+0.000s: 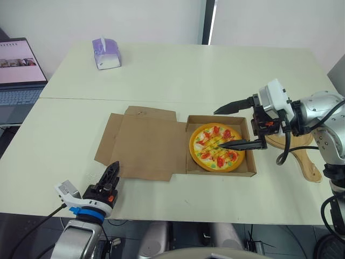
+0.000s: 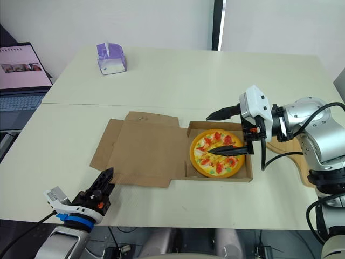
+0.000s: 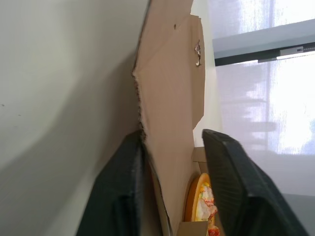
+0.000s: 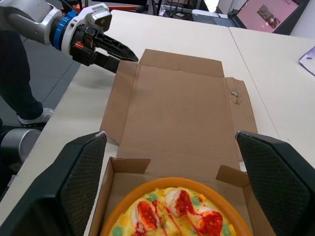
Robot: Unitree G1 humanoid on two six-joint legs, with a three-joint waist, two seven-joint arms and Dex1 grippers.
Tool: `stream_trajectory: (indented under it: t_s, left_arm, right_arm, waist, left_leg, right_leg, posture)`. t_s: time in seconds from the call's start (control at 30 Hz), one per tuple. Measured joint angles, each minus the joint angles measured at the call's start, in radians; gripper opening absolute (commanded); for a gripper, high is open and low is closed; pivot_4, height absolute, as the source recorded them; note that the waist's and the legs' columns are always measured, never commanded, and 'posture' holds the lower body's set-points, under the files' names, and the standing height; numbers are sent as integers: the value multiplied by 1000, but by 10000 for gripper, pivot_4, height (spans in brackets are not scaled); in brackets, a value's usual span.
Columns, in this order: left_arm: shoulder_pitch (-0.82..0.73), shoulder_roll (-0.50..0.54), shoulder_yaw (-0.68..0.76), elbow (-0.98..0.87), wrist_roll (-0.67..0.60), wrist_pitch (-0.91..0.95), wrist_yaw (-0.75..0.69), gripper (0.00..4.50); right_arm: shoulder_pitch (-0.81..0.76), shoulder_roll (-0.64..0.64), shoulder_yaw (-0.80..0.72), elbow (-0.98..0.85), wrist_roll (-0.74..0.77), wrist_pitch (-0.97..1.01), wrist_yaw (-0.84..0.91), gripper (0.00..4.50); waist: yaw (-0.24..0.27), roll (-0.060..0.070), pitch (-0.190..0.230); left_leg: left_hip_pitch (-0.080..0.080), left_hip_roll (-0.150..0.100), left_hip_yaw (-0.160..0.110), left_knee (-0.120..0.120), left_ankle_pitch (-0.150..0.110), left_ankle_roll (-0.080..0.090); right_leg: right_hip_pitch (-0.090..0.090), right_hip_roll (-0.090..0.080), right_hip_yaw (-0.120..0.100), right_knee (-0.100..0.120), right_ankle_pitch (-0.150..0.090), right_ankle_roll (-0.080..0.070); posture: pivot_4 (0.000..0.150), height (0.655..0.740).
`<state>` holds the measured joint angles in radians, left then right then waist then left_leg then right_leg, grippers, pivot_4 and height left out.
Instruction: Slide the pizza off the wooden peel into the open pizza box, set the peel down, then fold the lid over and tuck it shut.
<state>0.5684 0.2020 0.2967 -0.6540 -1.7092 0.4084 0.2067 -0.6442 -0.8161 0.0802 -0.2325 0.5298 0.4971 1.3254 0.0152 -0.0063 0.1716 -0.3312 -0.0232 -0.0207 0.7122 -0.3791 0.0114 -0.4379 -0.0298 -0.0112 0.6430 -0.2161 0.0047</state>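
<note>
The pizza [image 1: 217,147] lies in the tray of the open cardboard pizza box [image 1: 248,171]. Its lid [image 1: 143,143] lies flat on the table, to the left of the tray. My right gripper [image 1: 218,129] hangs open well above the pizza, holding nothing. The wooden peel [image 1: 305,162] rests on the table to the right of the box, partly under my right arm. At the table's front left, my left gripper [image 3: 172,137] is closing. The lid's front-left flap [image 3: 170,88] is between its fingers [image 3: 129,162].
A purple tissue box [image 1: 106,54] stands at the back left of the table. A laptop [image 1: 19,75] sits on a separate surface at the far left. The table's front edge [image 1: 178,215] runs close behind my left gripper.
</note>
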Motion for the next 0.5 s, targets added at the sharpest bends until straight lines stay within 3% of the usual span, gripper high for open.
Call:
stream_trajectory:
  t_s: [0.1, 0.4, 0.5]
  left_arm:
    - [-3, 0, -5, 0, 3, -4, 0, 106]
    - [-9, 17, -6, -1, 7, -7, 14, 106]
    - [-40, 70, 3, 1, 7, -1, 22, 106]
  right_arm:
    - [0, 0, 0, 0, 0, 0, -3, 45000]
    - [0, 0, 0, 1, -28, -3, -54, 45000]
    - [-6, 16, 3, 26, -93, -10, -132, 45000]
  waist:
    - [-1, 0, 0]
    - [-2, 0, 0]
    - [-1, 0, 0]
  left_leg:
    - [0, 0, 0, 0, 0, 0]
    - [0, 0, 0, 0, 0, 0]
    - [0, 1, -2, -1, 1, -1]
  right_leg:
    - [0, 0, 0, 0, 0, 0]
    - [0, 0, 0, 0, 0, 0]
    - [-1, 0, -2, 2, -1, -1]
  posture:
    - [1500, 7251]
    - [1500, 7251]
    - [1500, 7251]
